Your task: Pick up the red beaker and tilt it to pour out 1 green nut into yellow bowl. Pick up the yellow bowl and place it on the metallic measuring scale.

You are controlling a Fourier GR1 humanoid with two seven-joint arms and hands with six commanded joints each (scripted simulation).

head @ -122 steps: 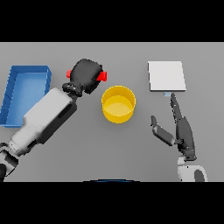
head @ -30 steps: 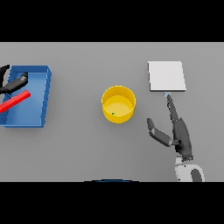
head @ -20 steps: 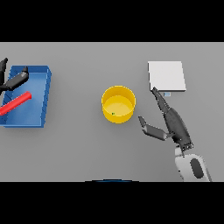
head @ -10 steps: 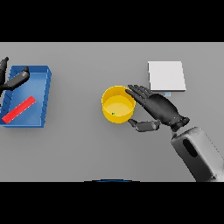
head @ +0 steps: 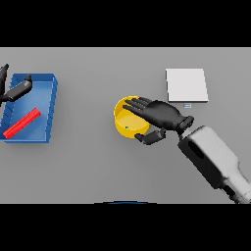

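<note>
At the middle of the grey tabletop (head: 88, 176), the robot's right hand (head: 164, 115) reaches over the yellow bowl (head: 128, 122), fingers spread across the far rim and thumb curled against the near outer wall, with the hand still open at the bowl's right side. A small green nut (head: 127, 128) lies inside the bowl on its floor. Farther right and toward the back sits the metallic measuring scale (head: 186, 85), a pale square plate, apart from the bowl and hand. At the left edge, a blue tray (head: 51, 105) holds the red beaker (head: 21, 123), lying on its side at a slant. The left hand (head: 14, 89) hovers over the tray's far left corner, fingers loose and spread, holding nothing.
</note>
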